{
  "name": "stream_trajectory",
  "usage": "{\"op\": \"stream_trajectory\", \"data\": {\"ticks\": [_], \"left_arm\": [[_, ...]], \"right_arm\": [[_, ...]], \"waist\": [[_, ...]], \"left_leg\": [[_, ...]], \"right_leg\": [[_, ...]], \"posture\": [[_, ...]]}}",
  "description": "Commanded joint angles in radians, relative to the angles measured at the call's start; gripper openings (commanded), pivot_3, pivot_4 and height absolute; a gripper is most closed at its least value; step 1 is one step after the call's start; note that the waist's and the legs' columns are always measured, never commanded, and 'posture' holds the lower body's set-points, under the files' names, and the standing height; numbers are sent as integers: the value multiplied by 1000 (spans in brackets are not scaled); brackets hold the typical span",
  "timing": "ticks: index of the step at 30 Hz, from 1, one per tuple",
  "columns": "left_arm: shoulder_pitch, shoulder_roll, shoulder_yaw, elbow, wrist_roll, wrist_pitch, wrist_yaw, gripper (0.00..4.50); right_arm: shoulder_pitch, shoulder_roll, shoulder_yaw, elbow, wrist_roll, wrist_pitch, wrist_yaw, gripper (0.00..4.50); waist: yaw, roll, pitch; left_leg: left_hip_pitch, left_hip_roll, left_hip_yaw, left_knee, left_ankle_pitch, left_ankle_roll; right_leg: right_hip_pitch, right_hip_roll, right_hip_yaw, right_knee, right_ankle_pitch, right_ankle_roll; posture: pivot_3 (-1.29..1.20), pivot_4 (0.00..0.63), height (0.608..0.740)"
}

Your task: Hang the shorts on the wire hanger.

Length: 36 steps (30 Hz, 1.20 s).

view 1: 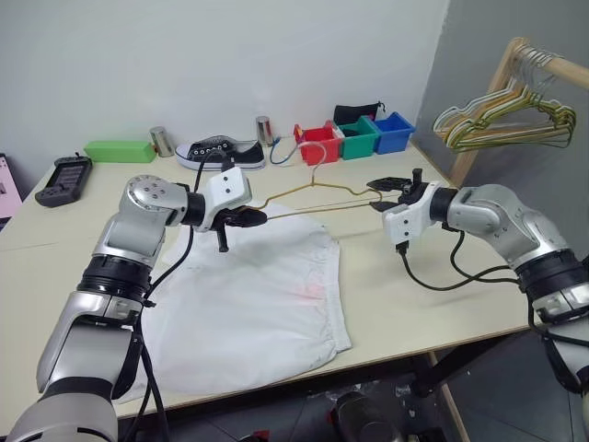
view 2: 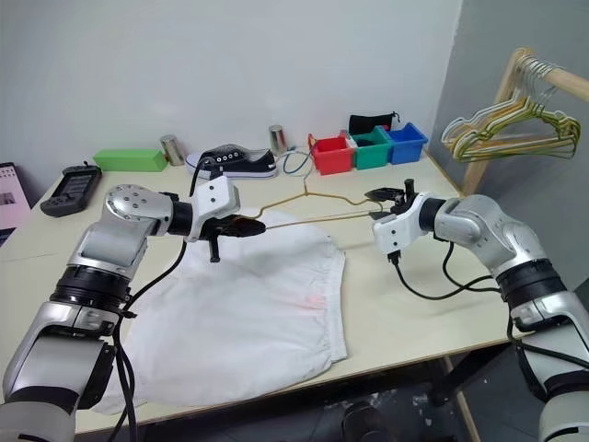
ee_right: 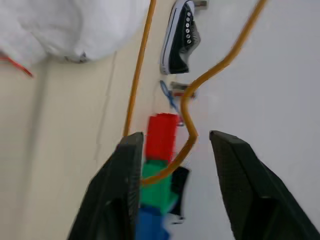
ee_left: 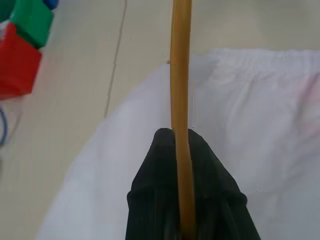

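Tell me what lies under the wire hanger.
The white shorts lie spread on the table under the wire hanger, which the left gripper holds above them. The table beneath the shorts is covered.

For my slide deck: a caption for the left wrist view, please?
Left end effector shut on the wire hanger, held above the white shorts on the table.

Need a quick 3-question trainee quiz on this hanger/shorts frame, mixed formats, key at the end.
1. True or false: the left gripper is shut on the wire hanger.
2. The right gripper is: A) shut on the hanger, B) open, with the wire between its fingers, C) pinching the shorts.
3. Fill in: the shorts lie flat on the ___, not yet on the hanger.

Key: 1 true; 2 B; 3 table.
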State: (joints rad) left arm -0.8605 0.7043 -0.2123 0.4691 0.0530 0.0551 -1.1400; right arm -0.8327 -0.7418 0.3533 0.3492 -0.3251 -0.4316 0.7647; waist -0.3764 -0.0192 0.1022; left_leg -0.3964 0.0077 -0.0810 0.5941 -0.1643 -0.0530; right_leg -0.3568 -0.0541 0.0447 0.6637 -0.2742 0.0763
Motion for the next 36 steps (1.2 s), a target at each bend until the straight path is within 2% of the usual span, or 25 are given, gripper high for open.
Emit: {"op": "stream_trajectory", "data": {"ticks": [1,6,8,14,23,25,36], "left_arm": [[-48,-12,-8,16,77,-137,112,0],[-49,-29,-23,-4,123,-244,164,0],[-55,-36,-26,-13,134,-263,180,0],[-62,-45,-37,-35,175,-334,219,0],[-53,-61,-33,-89,178,-322,210,0],[-50,-61,-32,-96,177,-319,207,0],[-41,-61,-32,-111,173,-304,193,0]], "right_arm": [[3,1,-95,-150,217,312,196,3276],[-20,14,-119,-160,231,491,219,4479],[-28,28,-118,-144,233,557,220,4479],[-43,37,-67,-56,133,491,177,4479],[-112,86,-57,116,52,437,100,4479],[-120,95,-59,129,49,428,94,4305],[-134,112,-61,171,18,380,67,1516]], "waist": [[-1,0,0],[-5,0,0],[-8,0,0],[-14,0,0],[-14,0,0],[-14,0,0],[-13,0,0]], "left_leg": [[0,0,0,0,0,0],[0,0,0,0,0,0],[0,0,0,0,0,0],[0,0,0,0,0,0],[-1,0,1,0,0,0],[-1,0,1,0,0,0],[-1,0,1,0,0,0]], "right_leg": [[0,0,0,0,0,0],[0,0,-1,0,0,0],[0,0,-1,0,0,0],[-1,0,0,0,0,0],[-2,0,0,0,0,0],[-2,0,0,0,0,1],[-1,0,0,0,0,1]], "posture": [[-314,35,740],[-320,36,740],[-321,36,740],[-317,38,740],[-304,37,740],[-301,37,740],[-296,36,740]]}}
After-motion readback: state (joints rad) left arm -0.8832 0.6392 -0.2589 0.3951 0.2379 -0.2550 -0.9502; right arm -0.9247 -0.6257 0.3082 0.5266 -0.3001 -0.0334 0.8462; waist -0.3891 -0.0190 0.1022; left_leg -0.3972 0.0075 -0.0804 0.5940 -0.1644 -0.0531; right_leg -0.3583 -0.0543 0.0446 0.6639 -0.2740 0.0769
